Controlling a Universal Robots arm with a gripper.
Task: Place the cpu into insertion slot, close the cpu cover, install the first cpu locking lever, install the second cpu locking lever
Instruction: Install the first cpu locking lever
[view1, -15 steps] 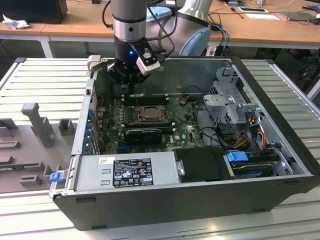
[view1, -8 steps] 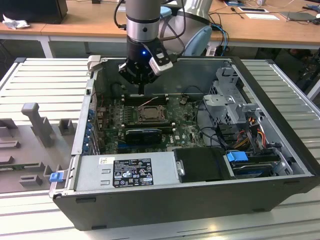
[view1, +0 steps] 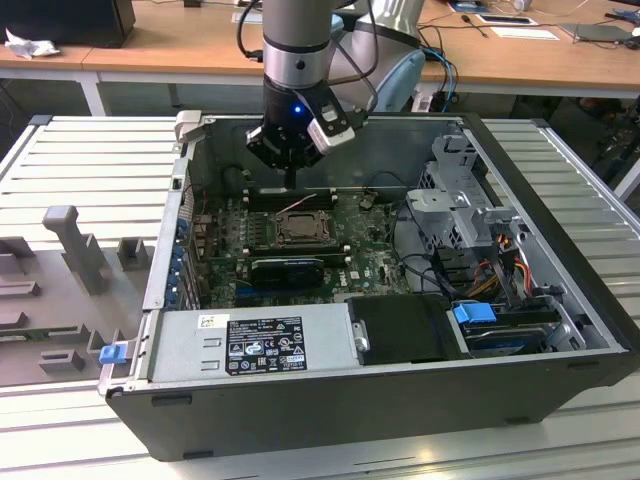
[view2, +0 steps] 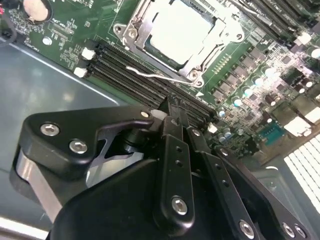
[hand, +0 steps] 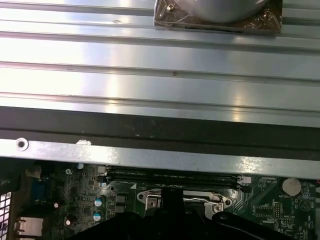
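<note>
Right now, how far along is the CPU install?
Done: the cpu is seated, with the cpu cover down over it. In hand: the shut tool holds nothing and hovers over the memory slots, beside a wire locking lever. Left: that lever looks unlatched; the other I cannot judge.

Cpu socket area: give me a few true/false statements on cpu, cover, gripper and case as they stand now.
1. The cpu lies inside the cover's cut-out. True.
2. The cover stands upright, open. False: it lies flat around the cpu.
3. The gripper is over the memory slots, beside the socket. True.
4. The jaws hold the cpu. False: the cpu sits on the board, apart from the gripper.
5. The case has its side panel on. False: it lies open.
</note>
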